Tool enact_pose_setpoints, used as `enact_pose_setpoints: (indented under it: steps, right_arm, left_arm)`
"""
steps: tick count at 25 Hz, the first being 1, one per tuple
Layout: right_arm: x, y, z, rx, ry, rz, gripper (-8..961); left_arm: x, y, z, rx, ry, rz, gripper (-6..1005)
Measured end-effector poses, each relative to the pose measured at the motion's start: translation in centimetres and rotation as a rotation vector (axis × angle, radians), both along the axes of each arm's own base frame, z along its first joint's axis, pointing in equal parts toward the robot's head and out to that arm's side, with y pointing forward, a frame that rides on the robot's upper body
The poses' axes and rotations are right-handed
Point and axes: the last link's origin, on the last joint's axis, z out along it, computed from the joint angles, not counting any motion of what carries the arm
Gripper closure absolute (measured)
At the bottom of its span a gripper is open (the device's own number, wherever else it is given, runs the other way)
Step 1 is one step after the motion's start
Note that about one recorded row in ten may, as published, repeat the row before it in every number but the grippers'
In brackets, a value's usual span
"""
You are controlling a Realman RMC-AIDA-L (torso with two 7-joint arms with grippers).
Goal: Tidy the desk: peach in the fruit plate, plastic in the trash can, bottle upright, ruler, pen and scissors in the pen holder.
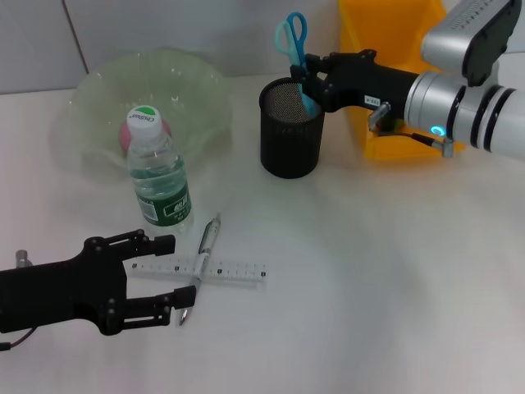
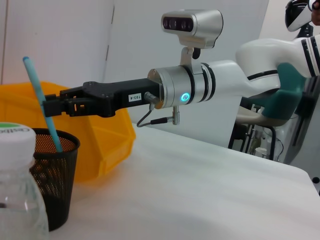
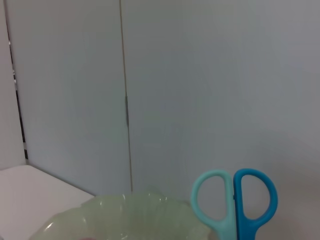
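My right gripper (image 1: 302,79) is shut on the blue scissors (image 1: 292,37), which stand handles-up with their blades inside the black mesh pen holder (image 1: 289,131). The left wrist view shows the same grip on the scissors (image 2: 40,95) above the holder (image 2: 56,175). An upright clear bottle (image 1: 160,176) stands in front of the green fruit plate (image 1: 193,90), and the pink peach (image 1: 131,138) lies in the plate. My left gripper (image 1: 172,277) is open at the left end of the clear ruler (image 1: 221,271), which the pen (image 1: 205,254) crosses. The plastic is out of view.
A yellow bin (image 1: 394,37) stands behind the pen holder, under my right arm. White walls close off the back of the white table (image 1: 385,279). The bottle (image 2: 17,195) sits close to my left wrist camera.
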Motion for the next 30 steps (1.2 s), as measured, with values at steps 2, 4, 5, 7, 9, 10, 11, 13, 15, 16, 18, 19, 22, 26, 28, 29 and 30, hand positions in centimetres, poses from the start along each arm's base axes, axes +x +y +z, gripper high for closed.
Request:
enact_pose_setpoints:
  steps: [2, 4, 5, 7, 9, 10, 11, 13, 15, 16, 18, 19, 22, 26, 28, 29, 30]
  right_arm:
    - [-0.1, 0.1, -0.1, -0.004, -0.003, 0.002, 668]
    - [-0.1, 0.0, -0.2, -0.007, -0.007, 0.004, 666]
    - [-0.1, 0.0, -0.2, -0.007, -0.007, 0.004, 665]
    - [-0.2, 0.0, -0.2, -0.009, -0.008, 0.006, 664]
    - [-0.2, 0.0, -0.2, -0.011, -0.007, 0.009, 662]
    - [-0.2, 0.0, -0.2, -0.011, -0.007, 0.009, 626]
    - [-0.2, 0.0, -0.3, -0.012, -0.006, 0.01, 590]
    - [-0.2, -0.1, -0.2, -0.013, -0.005, 0.012, 519]
    - [-0.1, -0.2, 0.1, -0.005, 0.013, 0.011, 451]
    - [0.0, -0.4, 0.6, 0.007, 0.056, 0.009, 419]
    - [0.1, -0.6, 1.0, 0.013, 0.083, 0.01, 356]
    - [0.3, -0.9, 1.5, 0.023, 0.119, 0.011, 324]
    - [0.9, -2.4, 3.3, 0.019, 0.224, 0.021, 310]
    - [1.7, -3.8, 4.8, -0.018, 0.309, -0.012, 247]
    - [2.0, -4.5, 5.3, -0.058, 0.337, -0.014, 193]
    - [2.0, -4.5, 5.3, -0.058, 0.337, -0.014, 167]
    - [2.1, -4.9, 5.6, -0.083, 0.344, -0.008, 140]
  left_arm:
    - [0.0, 0.0, 0.1, 0.002, -0.001, 0.0, 192]
    - [0.0, 0.1, 0.1, 0.004, -0.001, 0.0, 192]
    - [0.0, 0.1, 0.1, 0.004, -0.001, 0.0, 192]
    - [0.1, 0.2, 0.3, 0.011, -0.001, -0.003, 192]
    - [0.1, 0.3, 0.3, 0.014, 0.0, -0.004, 192]
    - [0.1, 0.3, 0.3, 0.014, 0.0, -0.004, 192]
    - [0.1, 0.3, 0.4, 0.017, 0.0, -0.004, 192]
    - [0.1, 0.3, 0.5, 0.017, 0.0, -0.001, 192]
    - [0.1, 0.3, 0.5, 0.016, 0.0, 0.0, 192]
    - [0.1, 0.4, 0.5, 0.017, 0.001, 0.001, 192]
    - [0.1, 0.4, 0.6, 0.018, 0.002, 0.001, 192]
    - [0.1, 0.4, 0.6, 0.018, 0.002, 0.001, 192]
    - [0.1, 0.5, 0.6, 0.019, 0.001, 0.003, 192]
    - [0.1, 0.4, 0.7, 0.023, 0.004, 0.001, 192]
    - [0.1, 0.4, 0.8, 0.024, 0.005, 0.0, 192]
    - [0.1, 0.4, 0.7, 0.024, 0.006, -0.001, 192]
    - [0.1, 0.4, 0.7, 0.024, 0.007, -0.003, 192]
